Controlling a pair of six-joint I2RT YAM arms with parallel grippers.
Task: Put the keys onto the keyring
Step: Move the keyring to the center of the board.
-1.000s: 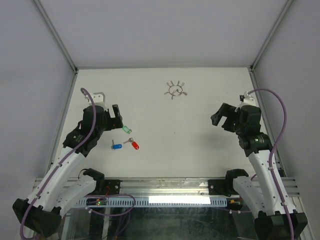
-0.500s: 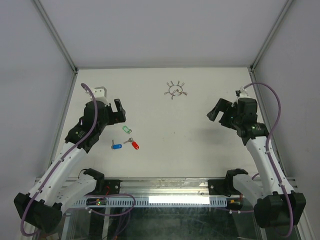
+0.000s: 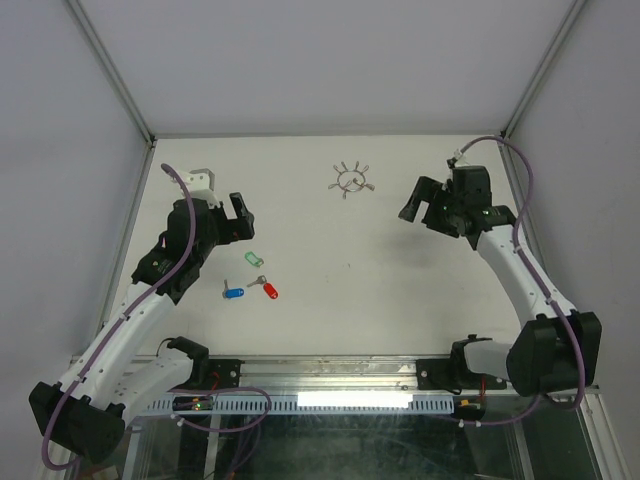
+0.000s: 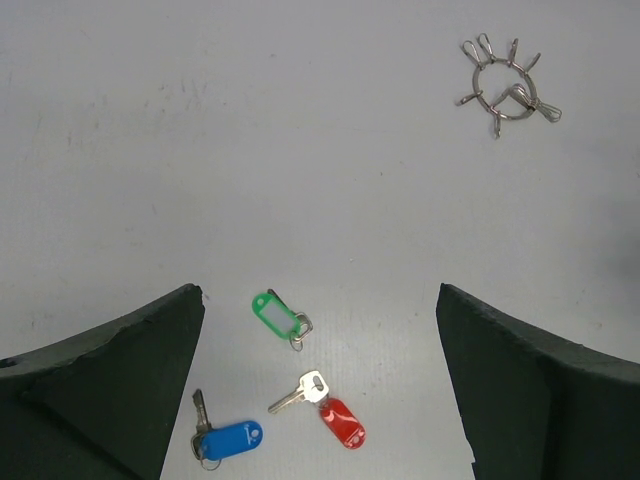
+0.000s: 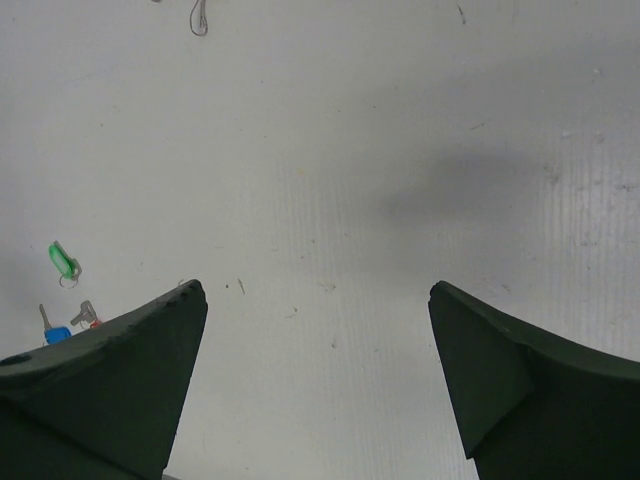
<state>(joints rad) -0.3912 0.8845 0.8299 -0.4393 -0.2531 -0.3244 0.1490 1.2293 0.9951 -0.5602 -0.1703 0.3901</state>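
Three keys lie on the white table at the left: the green key [image 3: 254, 258], the blue key [image 3: 234, 294] and the red key [image 3: 270, 291]. In the left wrist view the green key [image 4: 272, 314], blue key [image 4: 228, 440] and red key [image 4: 342, 422] lie below and between the open fingers. My left gripper [image 3: 238, 218] is open and empty, just left of and above the keys. The keyring [image 3: 351, 181] lies at the far middle and also shows in the left wrist view [image 4: 505, 88]. My right gripper [image 3: 420, 205] is open and empty, to the right of the keyring.
The table [image 3: 330, 320] is walled by grey panels with metal posts at the far corners. In the right wrist view the green key [image 5: 63, 261] and blue key [image 5: 55, 333] show far left, and a piece of the keyring [image 5: 199, 15] at the top edge.
My right gripper has swung away from the base and to the left, closer to the keyring. My left gripper has shifted slightly farther out. The keys and keyring have not moved.
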